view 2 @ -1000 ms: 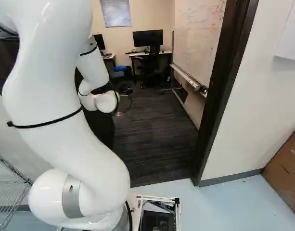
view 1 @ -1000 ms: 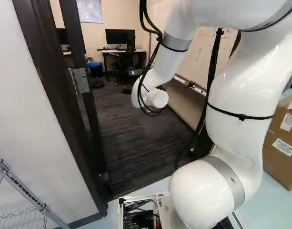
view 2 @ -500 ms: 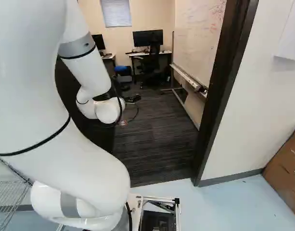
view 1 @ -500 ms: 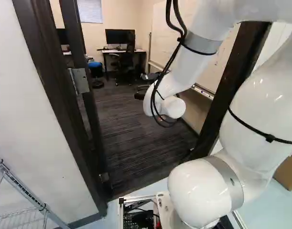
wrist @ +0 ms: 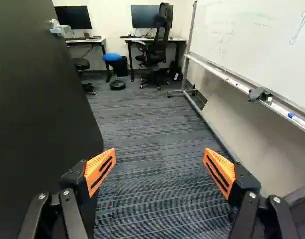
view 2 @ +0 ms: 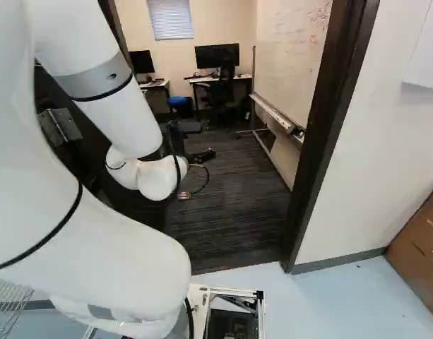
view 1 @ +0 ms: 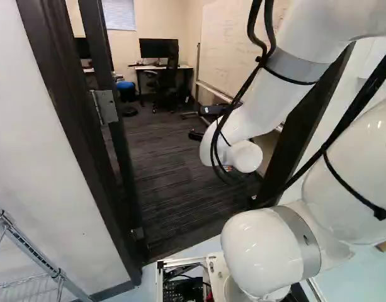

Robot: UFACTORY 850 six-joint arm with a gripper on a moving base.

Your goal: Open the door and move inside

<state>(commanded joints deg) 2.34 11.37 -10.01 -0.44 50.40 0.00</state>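
My white arm [view 1: 268, 251] swings toward the right side of the doorway as the base holds its place, its wrist housing [view 1: 243, 156] lower and farther right in the left base view than a second ago, and its upper links leaning farther over to that side. In the right base view, more of the dark gripper [wrist: 160, 155] now shows beyond the wrist. The door [wrist: 35, 119] stands open into the carpeted room, its silver handle [wrist: 60, 30] well ahead of the gripper and its hinge [view 1: 104, 106] at the left of the left base view. I read the shift as the arm drawing clear of the door panel, with the opening largely done and the drive inside still to come. The gripper is released, its orange pads [wrist: 100, 170] wide apart with nothing between them, pointed into the room and tilted a little down. One finger lies beside the door panel; from this angle I can't be sure whether it touches. The whiteboard [wrist: 256, 45] stands along the other side, and the dark door frame [view 2: 330, 134] calls for care, since an elbow held this wide could catch it as I roll forward.
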